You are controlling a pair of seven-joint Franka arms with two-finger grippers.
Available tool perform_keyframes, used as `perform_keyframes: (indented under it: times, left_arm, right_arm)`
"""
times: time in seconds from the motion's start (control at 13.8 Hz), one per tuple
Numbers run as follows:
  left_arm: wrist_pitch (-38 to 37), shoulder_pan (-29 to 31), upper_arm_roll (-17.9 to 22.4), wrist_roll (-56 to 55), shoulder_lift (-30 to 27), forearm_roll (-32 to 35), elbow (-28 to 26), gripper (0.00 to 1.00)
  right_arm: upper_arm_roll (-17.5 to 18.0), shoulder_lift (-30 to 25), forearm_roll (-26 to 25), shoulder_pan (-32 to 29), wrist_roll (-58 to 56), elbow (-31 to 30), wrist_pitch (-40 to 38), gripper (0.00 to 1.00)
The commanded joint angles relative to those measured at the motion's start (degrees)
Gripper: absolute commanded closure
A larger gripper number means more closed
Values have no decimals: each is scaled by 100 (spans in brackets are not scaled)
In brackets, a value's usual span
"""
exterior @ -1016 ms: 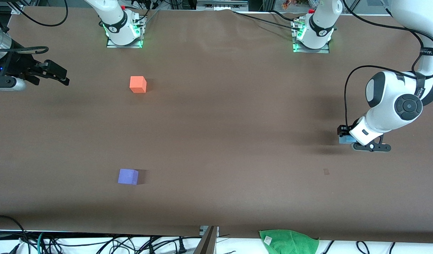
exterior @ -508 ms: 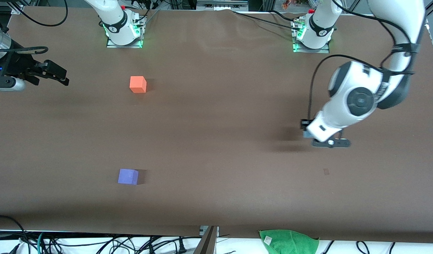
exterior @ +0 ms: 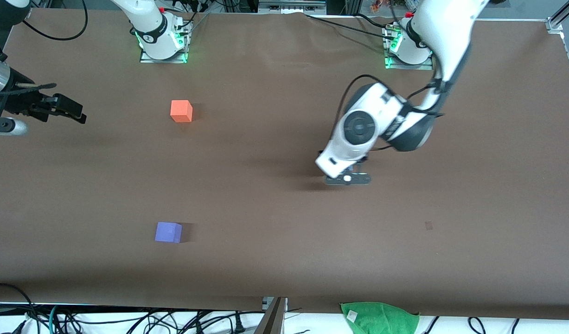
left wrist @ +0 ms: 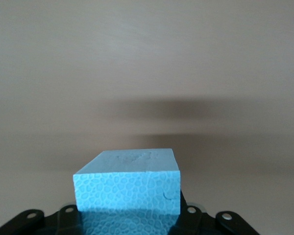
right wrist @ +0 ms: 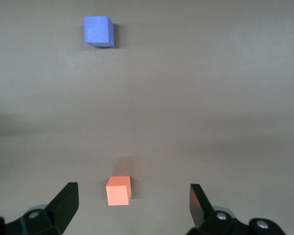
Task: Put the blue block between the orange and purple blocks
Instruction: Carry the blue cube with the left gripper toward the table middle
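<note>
The light sky-blue matte foam cube (left wrist: 127, 183) — pinched in the left gripper (exterior: 347, 178) — has travelled from the left arm's end to mid-table, so you still must reach the gap between the bright orange matte cube (exterior: 181, 111) and the violet-purple matte cube (exterior: 168, 232) — the right gripper (exterior: 64, 107) waits, jaws spread.

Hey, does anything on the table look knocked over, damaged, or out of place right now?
Nothing stands out. The orange block and purple block sit flat and apart on the table. The left gripper holds the blue block squarely above bare table. The right gripper waits open at the right arm's end.
</note>
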Motion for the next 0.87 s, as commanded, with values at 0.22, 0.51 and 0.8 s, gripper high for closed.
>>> perform_keyframes:
  times: [0.22, 0.51, 0.8]
  left_arm:
    - [1408, -791, 189, -807, 1084, 96, 604, 53]
    - [1436, -959, 321, -816, 1234, 297, 595, 48]
    - [1401, -985, 312, -834, 1270, 579, 587, 0]
  right_arm:
    - [6, 386, 11, -129, 27, 212, -65, 0]
    - [6, 581, -6, -120, -17, 221, -74, 0]
    - [15, 757, -33, -129, -26, 221, -30, 0]
